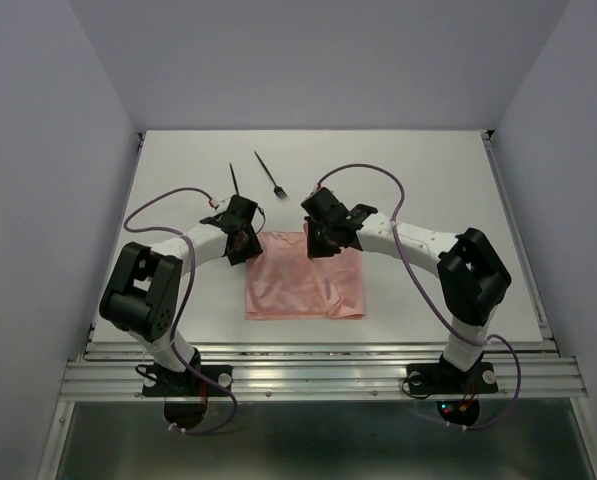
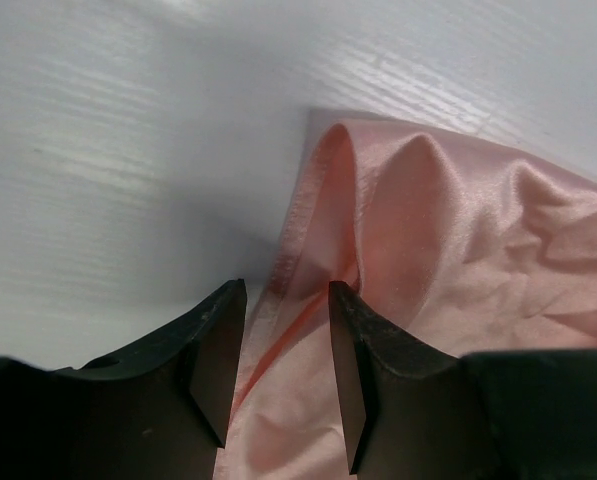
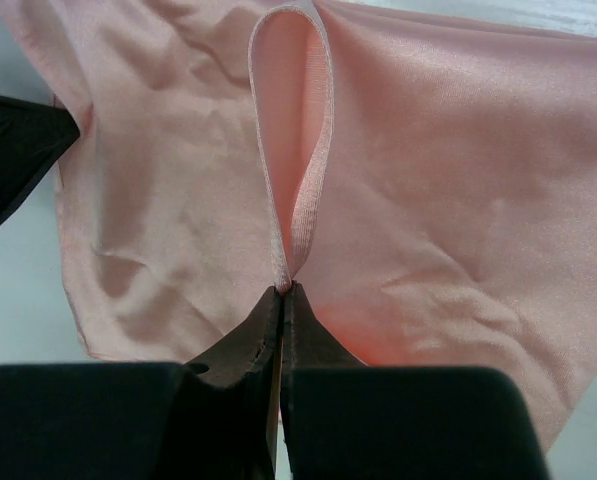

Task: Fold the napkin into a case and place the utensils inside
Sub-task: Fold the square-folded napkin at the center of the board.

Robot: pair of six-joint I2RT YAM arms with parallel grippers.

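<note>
The pink napkin (image 1: 303,280) lies wrinkled on the white table between the two arms. My right gripper (image 3: 283,290) is shut on its hem, which stands up in a narrow loop (image 3: 296,150) above the tips. My left gripper (image 2: 286,292) is open at the napkin's far left corner, and the edge of the cloth (image 2: 308,230) runs between its fingers without being pinched. In the top view both grippers, left (image 1: 243,240) and right (image 1: 320,240), sit at the napkin's far edge. A black fork (image 1: 270,175) and a second slim black utensil (image 1: 235,180) lie beyond them.
Purple cables (image 1: 363,170) arch over both arms. The left gripper's black body (image 3: 13,150) shows at the left edge of the right wrist view. The table's raised rim (image 1: 518,230) runs along the right side, with grey walls around.
</note>
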